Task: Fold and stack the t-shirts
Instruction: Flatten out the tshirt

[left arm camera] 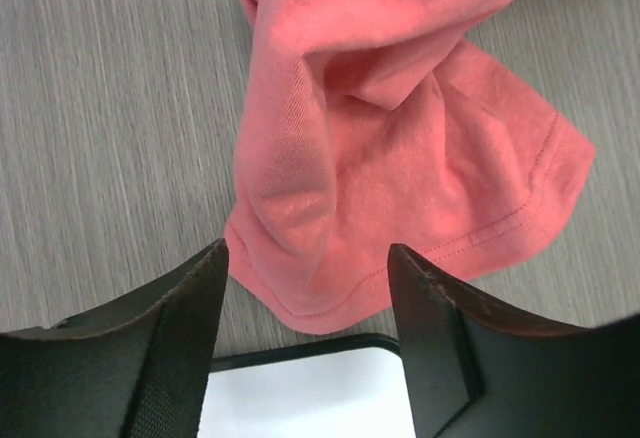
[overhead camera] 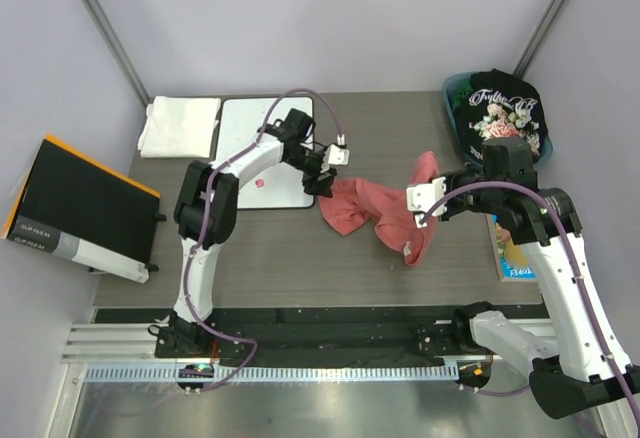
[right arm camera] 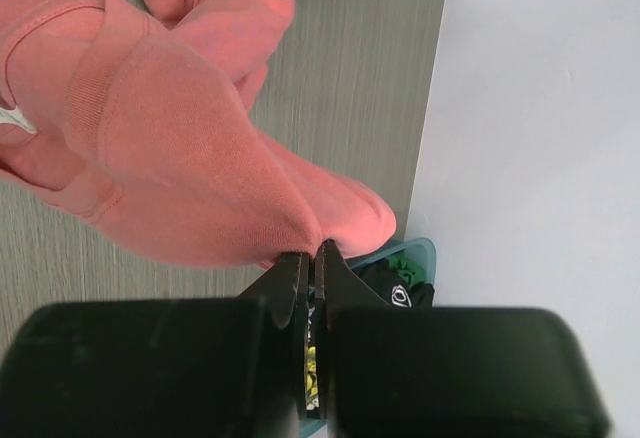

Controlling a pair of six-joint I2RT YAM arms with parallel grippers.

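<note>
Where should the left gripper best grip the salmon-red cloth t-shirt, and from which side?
Grip the stitched hem corner of the salmon-red cloth t-shirt, coming at a slant from above. It lies on the grey table beside the flat white board, and the open left gripper straddles it; the right gripper pinches the other end.

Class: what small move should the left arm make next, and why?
Probably lower the left gripper and close on the hem of the salmon-red t-shirt. Its jaws stand open astride that hem, near the whiteboard, while the right gripper is shut on another part; a second hold would let the arms spread it.
</note>
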